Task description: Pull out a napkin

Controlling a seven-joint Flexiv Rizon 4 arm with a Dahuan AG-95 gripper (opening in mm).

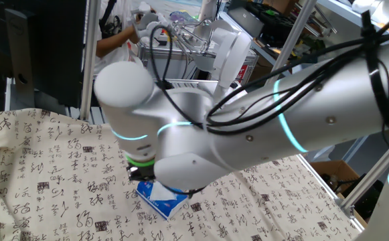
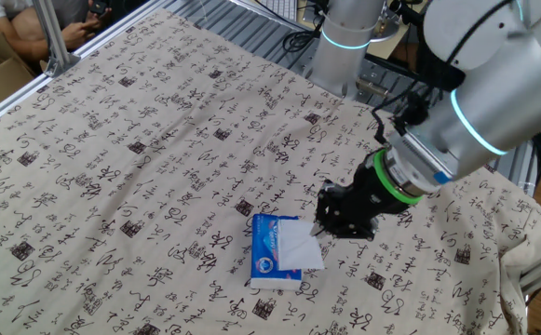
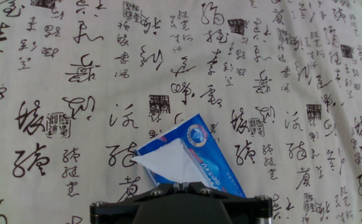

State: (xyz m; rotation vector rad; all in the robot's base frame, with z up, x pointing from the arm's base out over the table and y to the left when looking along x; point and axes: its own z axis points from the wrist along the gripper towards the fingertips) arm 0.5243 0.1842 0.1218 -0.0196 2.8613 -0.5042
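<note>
Napkin (image 2: 300,244) pokes out of the tissue pack (image 2: 272,253), lower centre of frame on the cloth (image 2: 140,140). Gripper (image 2: 324,226) sits at its right edge, jaws closed on it. Suggest keeping hold of the loose flap only and pulling slowly upward.

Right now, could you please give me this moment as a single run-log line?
stage: pulling napkin | hand: at napkin's edge, closed on it | napkin: sticking out of tissue pack | pack: flat on tablecloth

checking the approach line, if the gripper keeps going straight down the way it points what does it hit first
Most likely the napkin sticking out of the pack; the gripper already holds that end, though exact depth is unclear.
</note>
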